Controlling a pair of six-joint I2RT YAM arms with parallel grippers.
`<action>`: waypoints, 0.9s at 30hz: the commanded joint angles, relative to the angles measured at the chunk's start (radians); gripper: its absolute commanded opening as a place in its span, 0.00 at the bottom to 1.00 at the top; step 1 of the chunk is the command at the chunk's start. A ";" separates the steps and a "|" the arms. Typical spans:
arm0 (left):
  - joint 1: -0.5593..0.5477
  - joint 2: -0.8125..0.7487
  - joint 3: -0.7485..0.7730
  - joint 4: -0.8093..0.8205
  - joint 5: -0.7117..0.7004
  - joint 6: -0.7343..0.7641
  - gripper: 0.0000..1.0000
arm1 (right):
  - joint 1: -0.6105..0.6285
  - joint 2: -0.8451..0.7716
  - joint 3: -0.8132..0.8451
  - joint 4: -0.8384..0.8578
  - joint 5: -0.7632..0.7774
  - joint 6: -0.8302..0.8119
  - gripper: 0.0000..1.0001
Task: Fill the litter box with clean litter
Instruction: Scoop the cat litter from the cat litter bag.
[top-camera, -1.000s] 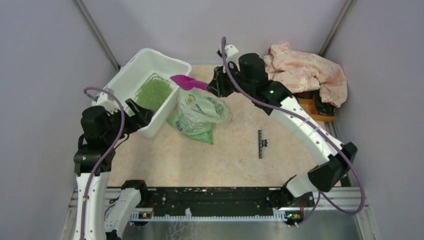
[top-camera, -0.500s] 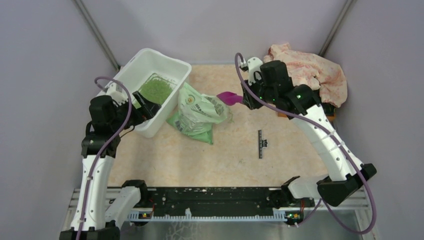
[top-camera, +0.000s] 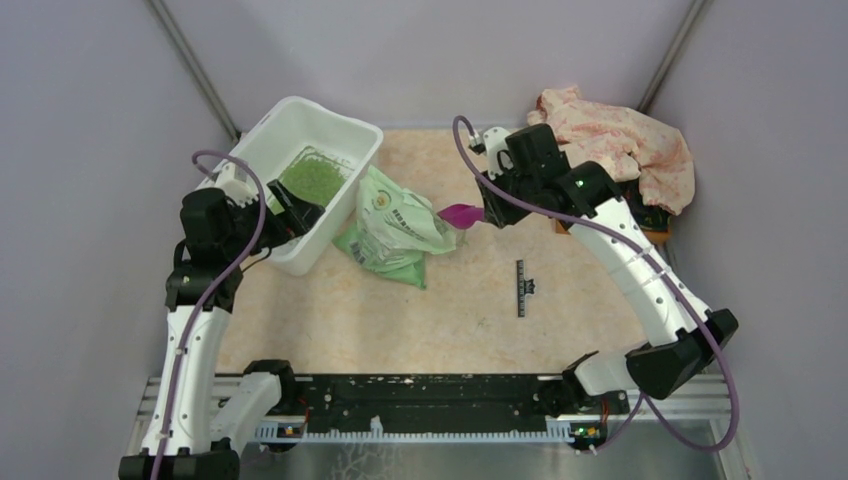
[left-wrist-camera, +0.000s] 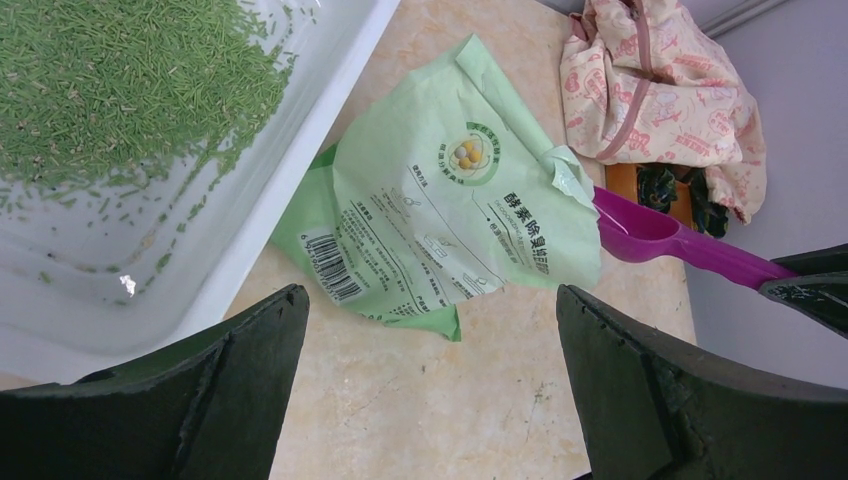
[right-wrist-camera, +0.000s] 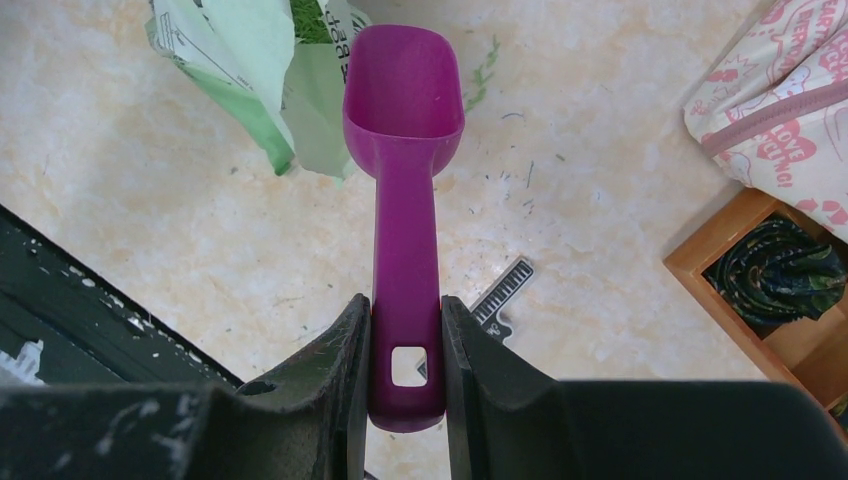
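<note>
White arms (top-camera: 185, 360) w/ black joints (top-camera: 205, 220), purple cables (top-camera: 215, 155).

litter box (left-wrist-camera: 250, 220): glossy plastic | scoop (right-wrist-camera: 405, 120): smooth plastic | bag (left-wrist-camera: 440, 220): crinkled film | tray (right-wrist-camera: 720, 232): wood

litter box (top-camera: 258, 150) 1 | green bag (top-camera: 393, 228) 1 | purple scoop (right-wrist-camera: 405, 110) 1 | pink cloth (top-camera: 612, 142) 1 | wooden tray (right-wrist-camera: 688, 264) 1

Top: looks down from high behind the arm bases (top-camera: 265, 385) over the whole table (top-camera: 400, 320). Left wrist: hangs near the box (left-wrist-camera: 120, 320) rim, facing across bag (left-wrist-camera: 440, 220) and scoop (left-wrist-camera: 650, 235). Right wrist: peers close down the same scoop toward that bag's mouth, shared with both others.
</note>
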 joint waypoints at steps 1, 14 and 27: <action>0.005 -0.007 -0.009 0.033 0.015 0.010 0.99 | -0.002 -0.043 0.063 0.010 0.001 -0.010 0.00; 0.005 0.000 -0.015 0.046 0.023 0.002 0.99 | -0.001 -0.140 0.126 -0.048 0.012 0.008 0.00; 0.005 -0.011 -0.023 0.046 0.028 -0.004 0.99 | 0.030 -0.104 0.047 -0.051 -0.057 -0.013 0.00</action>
